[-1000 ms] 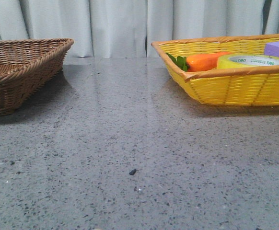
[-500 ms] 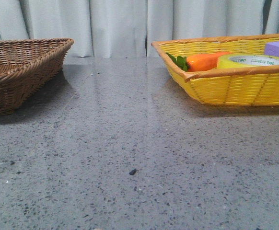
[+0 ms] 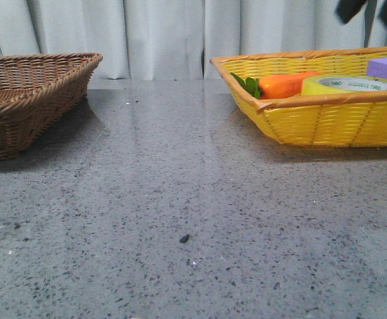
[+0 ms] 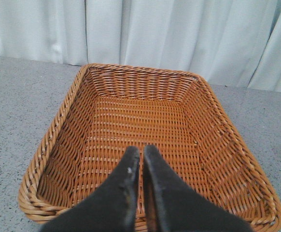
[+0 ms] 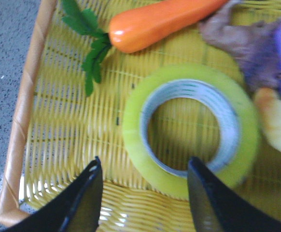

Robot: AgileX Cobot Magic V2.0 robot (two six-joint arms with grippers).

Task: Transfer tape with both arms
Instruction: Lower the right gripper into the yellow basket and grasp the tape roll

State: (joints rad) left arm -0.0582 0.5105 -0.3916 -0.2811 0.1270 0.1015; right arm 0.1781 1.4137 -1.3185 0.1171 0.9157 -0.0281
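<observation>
My right pincer (image 5: 143, 181) hangs spread above the flat yellow translucent tape roll (image 5: 191, 129) in the yellow wicker basket (image 3: 326, 119); next, lower astride its wall and pinch, left pincer (image 4: 141, 157) pressed together.

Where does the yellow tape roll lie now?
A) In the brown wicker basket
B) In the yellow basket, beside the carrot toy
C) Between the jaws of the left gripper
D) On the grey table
B: the tape roll lies flat in the yellow basket, next to the carrot toy.
</observation>
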